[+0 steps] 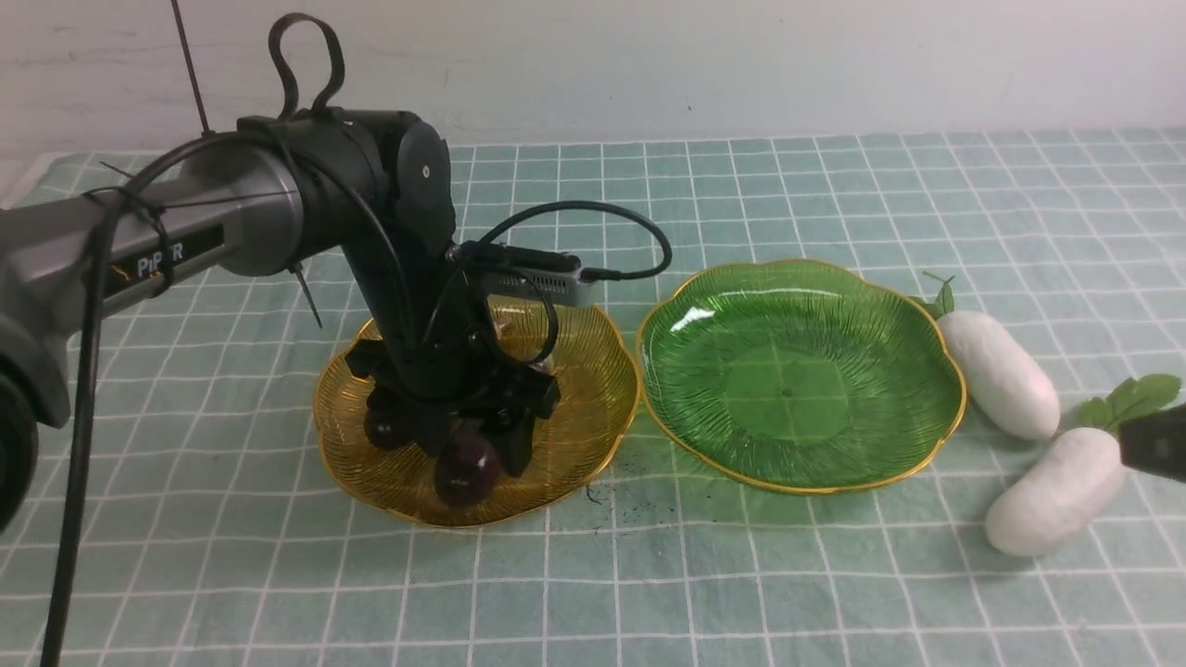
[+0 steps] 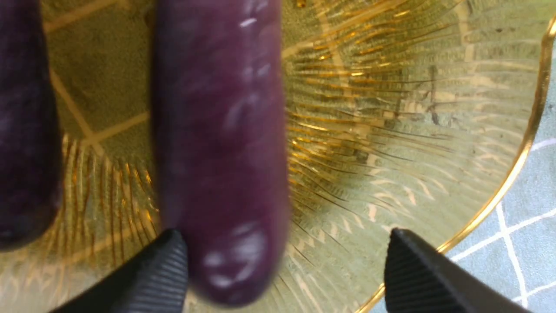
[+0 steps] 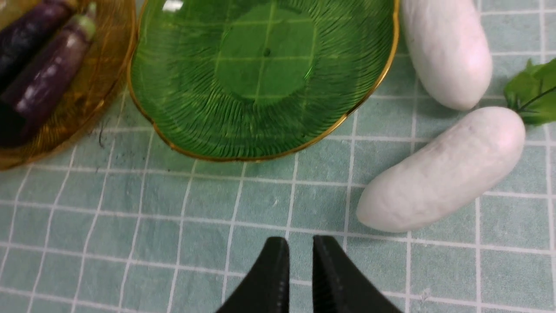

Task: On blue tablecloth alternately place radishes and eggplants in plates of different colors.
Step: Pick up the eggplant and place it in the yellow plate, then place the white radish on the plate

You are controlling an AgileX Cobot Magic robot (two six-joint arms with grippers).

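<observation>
An eggplant [image 2: 221, 152] is freed onto the amber plate [image 2: 434, 108] by the wide-open left gripper [image 2: 284, 243]. The right gripper [image 3: 299, 254] is held nearly closed, empty.

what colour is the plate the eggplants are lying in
Amber-yellow plate, ribbed, with a gold rim; clearest in the left wrist view.

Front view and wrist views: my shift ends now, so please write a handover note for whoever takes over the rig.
The left pincer is open, low over the amber plate.
The right pincer is nearly shut and empty, above the tablecloth near the radishes.
Done: both eggplants lie in the amber plate.
To do: both radishes, on the cloth beside the green plate, which holds nothing.
</observation>
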